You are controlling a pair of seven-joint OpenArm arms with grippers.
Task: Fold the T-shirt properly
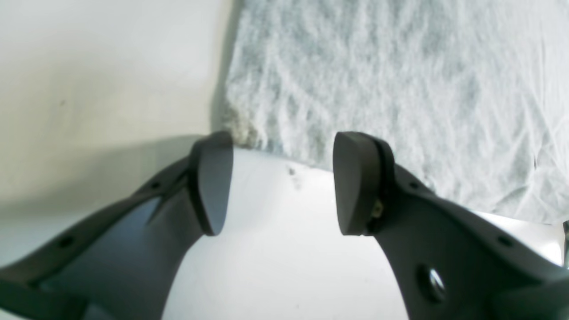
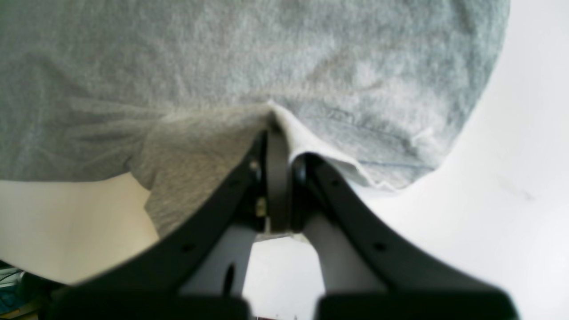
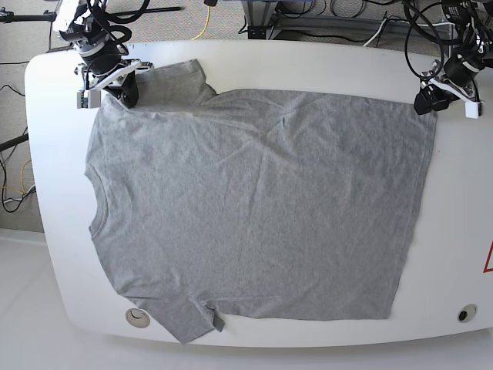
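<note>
I have the T-shirt (image 3: 254, 208) spread nearly flat on the white table (image 3: 308, 65), plain grey side up, with the neck opening toward the left edge of the base view and the hem toward the right. One short sleeve (image 3: 185, 320) lies folded at the near edge of the table, the other (image 3: 173, 81) at the far edge, and shallow creases run across the chest area.

On my right wrist view the right gripper (image 2: 278, 133) has its jaws pressed together on a pinch of the grey fabric (image 2: 249, 66), which rises into a small ridge at the fingertips; in the base view that gripper (image 3: 123, 89) sits at the shoulder beside the far sleeve.

The left gripper (image 1: 282, 182) stands with its jaws wide apart and nothing between them, only bare table showing in the gap. One of its pads (image 1: 213, 178) sits right at the shirt's corner (image 1: 242, 129), the cloth lying just beyond the fingertips. In the base view this gripper (image 3: 441, 96) is at the far hem corner.
</note>
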